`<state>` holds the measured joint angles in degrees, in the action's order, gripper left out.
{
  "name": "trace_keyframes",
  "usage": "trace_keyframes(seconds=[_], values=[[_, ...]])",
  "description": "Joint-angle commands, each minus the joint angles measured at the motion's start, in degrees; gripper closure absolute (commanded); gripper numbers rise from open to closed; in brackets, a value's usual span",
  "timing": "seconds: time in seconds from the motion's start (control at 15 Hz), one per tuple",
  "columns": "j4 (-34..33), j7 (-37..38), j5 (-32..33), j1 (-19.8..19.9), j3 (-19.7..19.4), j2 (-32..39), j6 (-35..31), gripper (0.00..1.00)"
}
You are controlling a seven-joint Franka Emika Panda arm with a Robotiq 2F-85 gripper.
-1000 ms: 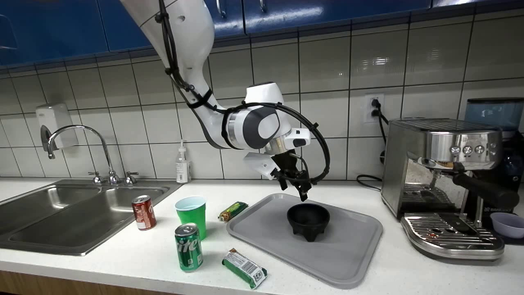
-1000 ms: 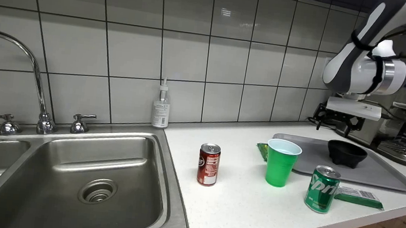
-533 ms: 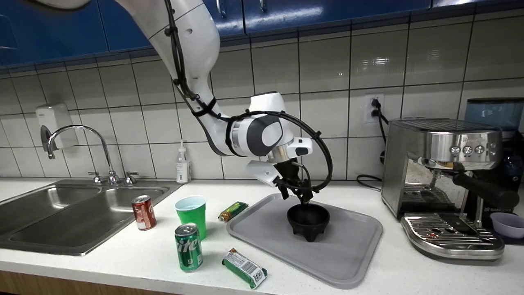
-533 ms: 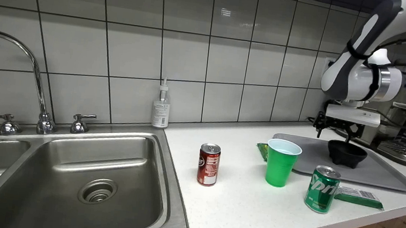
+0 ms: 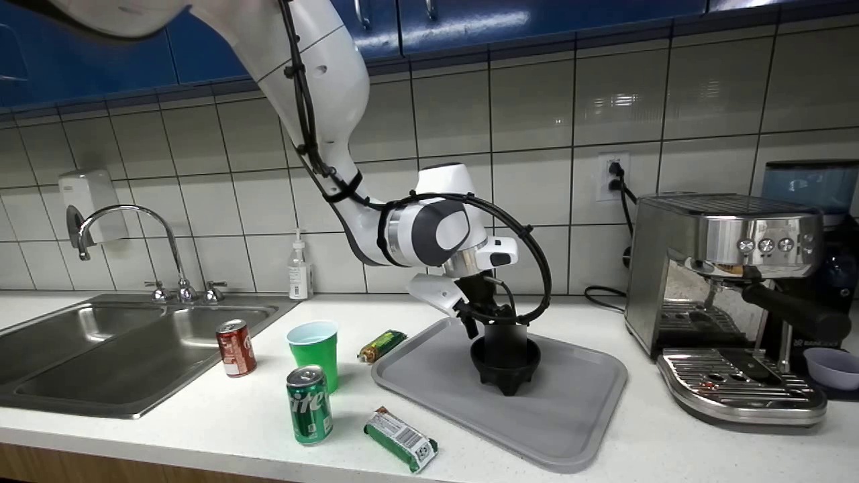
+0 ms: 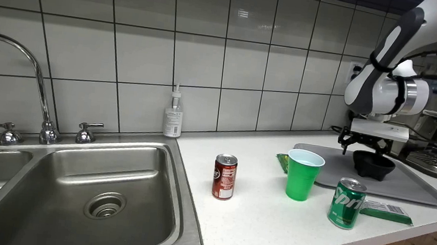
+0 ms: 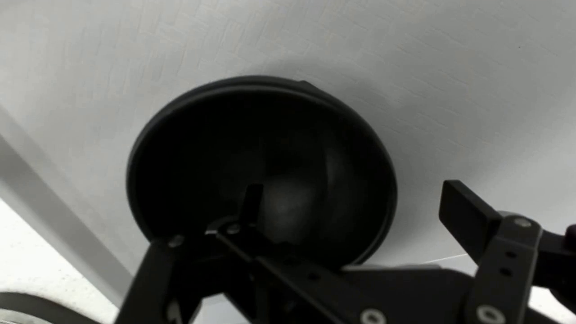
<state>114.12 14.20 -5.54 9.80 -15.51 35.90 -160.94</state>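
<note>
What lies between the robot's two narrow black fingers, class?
Between the fingers, the wrist view shows one side of the round black bowl and a strip of flat grey tray.

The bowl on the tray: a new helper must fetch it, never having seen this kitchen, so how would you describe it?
On the white counter, between the sink and the coffee machine, lies a gray tray. The black bowl stands on it, beneath the open end effector. Unlike the pale purple bowl beside the coffee machine, it is dark and stands on stubby feet.
</note>
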Motion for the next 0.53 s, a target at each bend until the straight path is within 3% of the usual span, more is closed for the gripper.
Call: trace_keyframes(seconds=[0.0,0.47], values=[[-2.6,0.31,0.72,-0.37,-0.59,1.2,2.59,0.0],[-3.12,0.36,0.73,-0.66,-0.55,1.39,2.76,0.0]])
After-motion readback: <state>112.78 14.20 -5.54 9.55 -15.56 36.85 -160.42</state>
